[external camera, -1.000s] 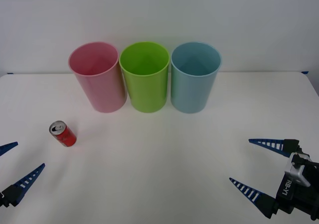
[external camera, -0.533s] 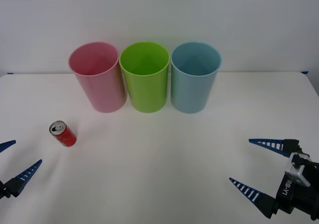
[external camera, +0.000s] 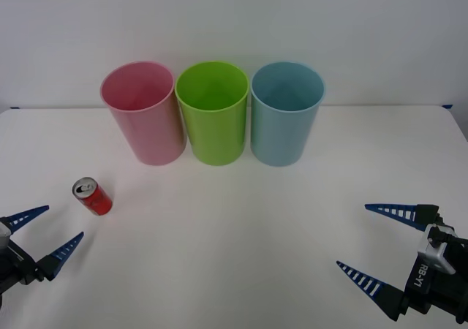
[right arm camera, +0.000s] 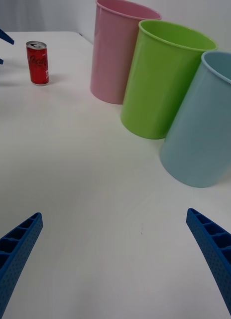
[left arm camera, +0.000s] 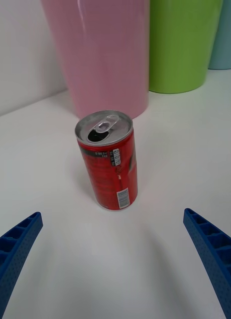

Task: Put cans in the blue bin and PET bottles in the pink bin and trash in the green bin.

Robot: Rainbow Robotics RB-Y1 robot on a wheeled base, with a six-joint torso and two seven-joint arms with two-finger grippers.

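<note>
Front view: your left gripper at 8 o'clock, fingers spread wide, empty. Can upright just ahead, near pink bin. Step: approach to grasp. Next: straddle can, close, carry to blue bin at 1 o'clock. Right gripper parked at 4 o'clock, spread, empty.

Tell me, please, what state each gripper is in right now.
Left gripper: jaws open, empty, just short of the red can.
Right gripper: jaws open, empty, at the table's right near corner.
</note>
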